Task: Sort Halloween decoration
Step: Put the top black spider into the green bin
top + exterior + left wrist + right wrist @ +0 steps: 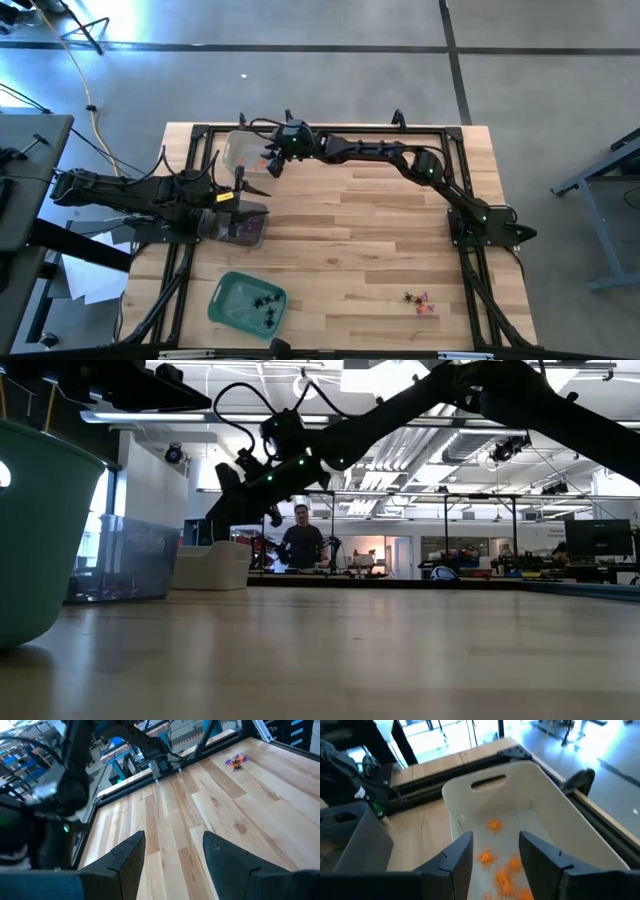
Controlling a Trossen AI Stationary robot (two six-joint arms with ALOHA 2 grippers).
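**Open boards at centre, clutter along the left side**

We found the middle of the wooden table [370,240] bare, a broad lane open from the far rail to the near edge. The right arm [400,158] stretched across the far side, its gripper [495,852] hanging spread over the white tray [240,152] and blocking approach from above. The left gripper [172,855] stood parted just beside the clear tray [245,232], with open planks ahead of it. The green tray [232,300] filled the near-left corner. A small heap of trinkets [420,301] lay near the right front edge.
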